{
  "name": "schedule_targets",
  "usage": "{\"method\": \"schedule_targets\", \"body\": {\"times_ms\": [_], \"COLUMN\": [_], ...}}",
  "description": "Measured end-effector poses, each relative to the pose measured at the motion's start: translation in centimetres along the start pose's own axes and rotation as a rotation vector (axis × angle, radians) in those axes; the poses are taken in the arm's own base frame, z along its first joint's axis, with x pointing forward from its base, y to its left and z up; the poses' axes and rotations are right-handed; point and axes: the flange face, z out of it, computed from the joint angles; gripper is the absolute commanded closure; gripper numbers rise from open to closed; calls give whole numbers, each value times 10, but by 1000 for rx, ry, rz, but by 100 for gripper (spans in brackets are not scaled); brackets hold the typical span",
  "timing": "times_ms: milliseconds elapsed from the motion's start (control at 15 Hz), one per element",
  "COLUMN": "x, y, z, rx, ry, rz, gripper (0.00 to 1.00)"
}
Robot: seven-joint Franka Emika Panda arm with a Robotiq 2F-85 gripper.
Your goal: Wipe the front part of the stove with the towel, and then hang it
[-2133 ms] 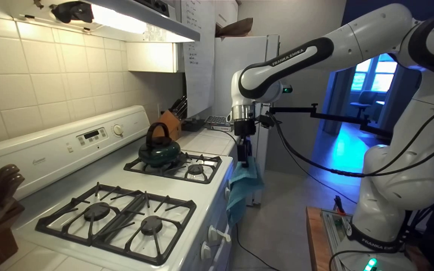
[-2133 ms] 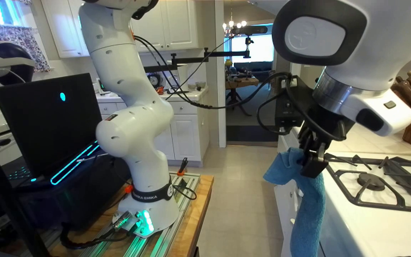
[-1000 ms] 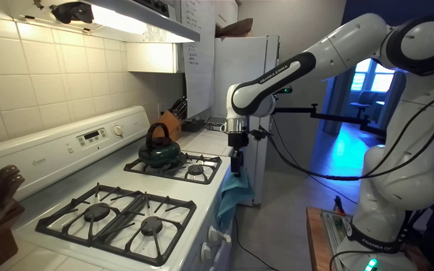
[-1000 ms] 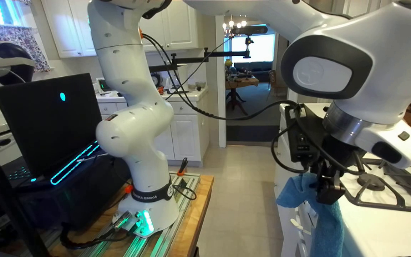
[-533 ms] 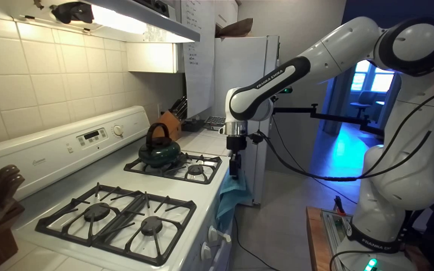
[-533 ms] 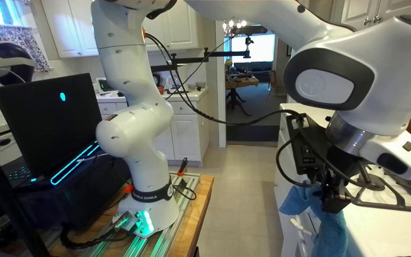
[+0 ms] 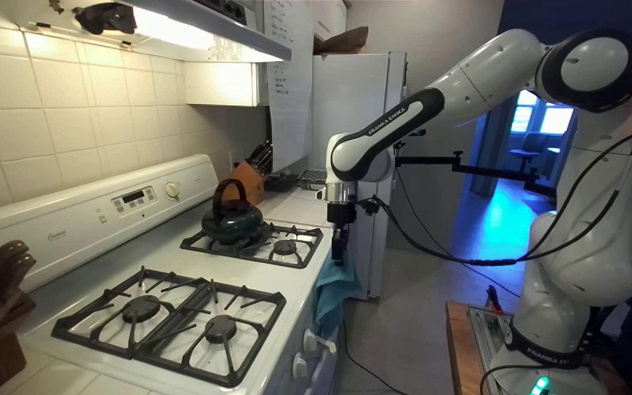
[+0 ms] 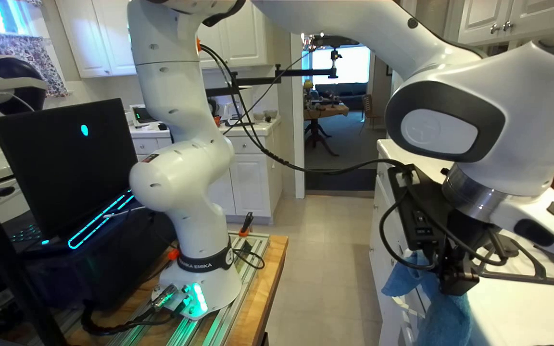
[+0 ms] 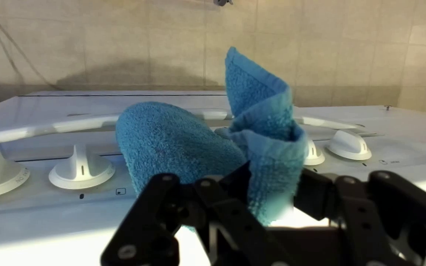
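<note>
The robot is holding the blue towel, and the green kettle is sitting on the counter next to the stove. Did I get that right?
Almost! The green kettle isn't on the counter: it's sitting on a black grate of the stove, as an exterior view shows. The blue towel is held in the jaws, just like you said.

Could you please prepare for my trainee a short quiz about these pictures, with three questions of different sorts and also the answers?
1. Multiple choice: what colour is the towel that the gripper holds? (A) red, (B) blue, (C) yellow.
2. True or false: the kettle stands on a burner grate.
3. Short answer: at which side of the stove does the towel hang?

Key: 1. B. 2. True. 3. The front side, by the knobs.
</note>
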Motion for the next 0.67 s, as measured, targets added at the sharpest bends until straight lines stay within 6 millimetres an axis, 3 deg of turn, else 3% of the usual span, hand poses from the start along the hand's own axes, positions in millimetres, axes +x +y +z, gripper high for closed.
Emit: {"method": "schedule_targets", "body": {"times_ms": [667], "x": [16], "y": [-31], "z": [2], "rx": [-51], "ry": [33], "rz": [-120], "gripper": [97]}}
